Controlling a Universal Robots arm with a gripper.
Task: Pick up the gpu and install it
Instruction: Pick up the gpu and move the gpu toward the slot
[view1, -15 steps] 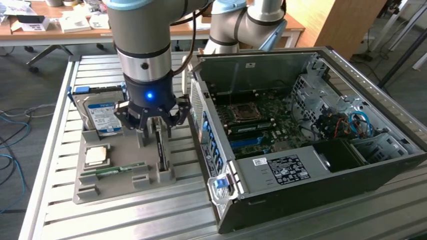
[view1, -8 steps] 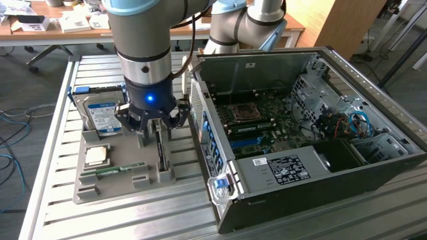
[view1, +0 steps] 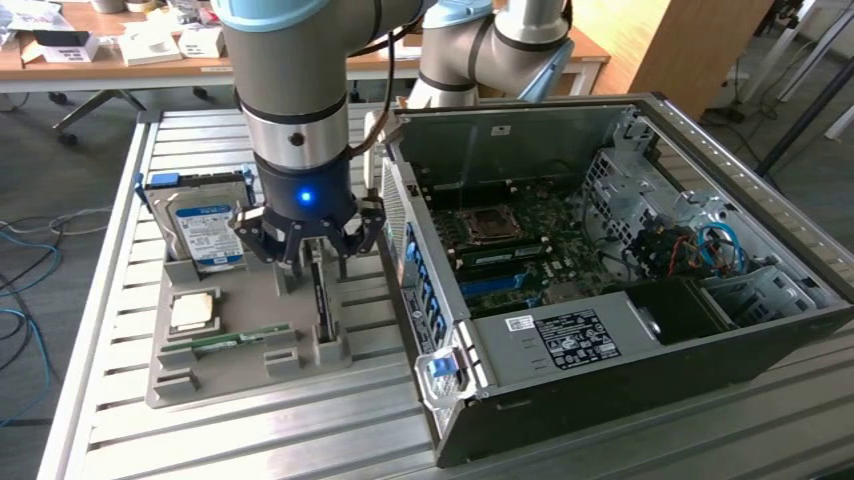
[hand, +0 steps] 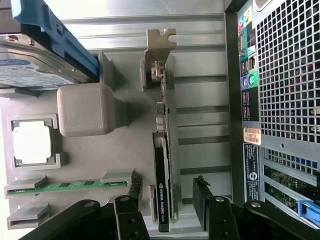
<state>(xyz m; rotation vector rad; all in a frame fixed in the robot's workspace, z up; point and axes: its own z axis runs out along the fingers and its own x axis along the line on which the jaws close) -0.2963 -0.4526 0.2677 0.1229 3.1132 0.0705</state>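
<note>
The gpu (view1: 322, 298) stands on its long edge in a slot of the grey holder tray (view1: 234, 385), on the exterior view's left of the computer case. In the wrist view the gpu (hand: 162, 150) is a thin card with a black cooler and a pale metal bracket (hand: 159, 42) at one end. My gripper (view1: 310, 248) hangs directly over the card and is open. Its black fingers (hand: 202, 202) stand on either side of the card's cooler end, apart from it. Nothing is held.
The tray also holds a hard drive (view1: 207, 232) with a blue-white label, a square CPU (view1: 194, 312) and a green RAM stick (view1: 243, 340). The open computer case (view1: 601, 330) lies on the slatted metal table (view1: 267, 440), its motherboard (view1: 514, 250) exposed.
</note>
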